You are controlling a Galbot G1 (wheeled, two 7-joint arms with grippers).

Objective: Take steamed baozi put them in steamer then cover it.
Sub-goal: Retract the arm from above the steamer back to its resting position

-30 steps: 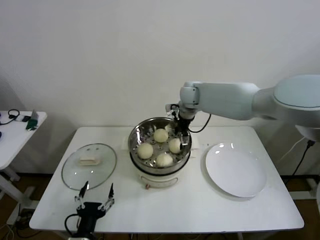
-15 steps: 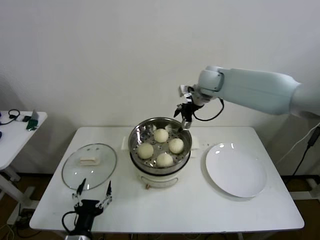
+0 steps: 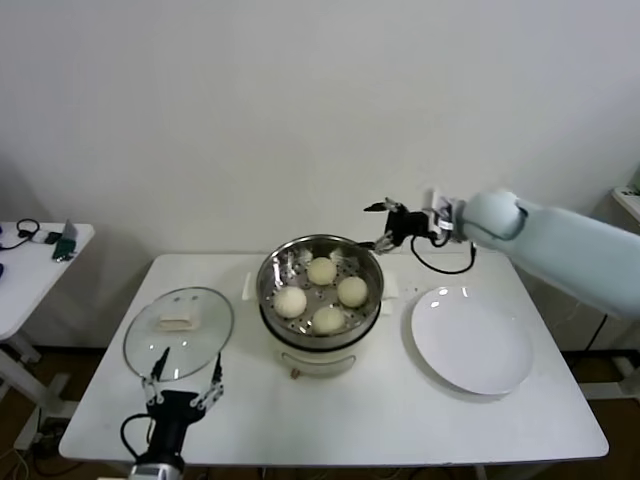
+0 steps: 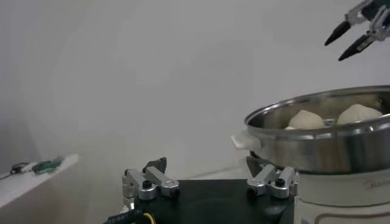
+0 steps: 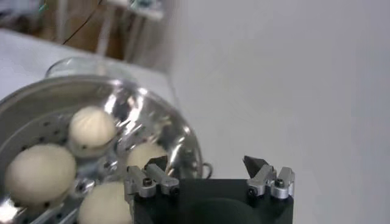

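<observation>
My right gripper [image 3: 381, 224] hung in the air above the far right rim of the steamer [image 3: 320, 262], its two dark fingers [image 3: 376, 208] spread wide and holding nothing, clear of the steel wall. My right arm reached in from the right side, above the table's far edge. My left gripper [image 3: 183, 381] hung well above the near left edge of the table [image 3: 380, 410], its fingers also spread wide and empty, pointing toward the cover [image 3: 179, 331].

The steamer stood near the middle of the table, toward the far edge, a shiny steel basket on its cream-white pot base [image 3: 318, 355]. All four steamed baozi [image 3: 321, 270] lay inside it on the perforated bottom, close together; from my right wrist I saw three of them [image 5: 91, 126] plainly. The basket was uncovered.

The cover lay flat on the table to the left of the steamer, just beside it but apart, with its cream-white bar handle [image 3: 177, 322] facing up. A white plate [image 3: 472, 340] rested on the right part of the table, bare. A small side table [image 3: 30, 270] stood off to the left, with a few small objects on it.
</observation>
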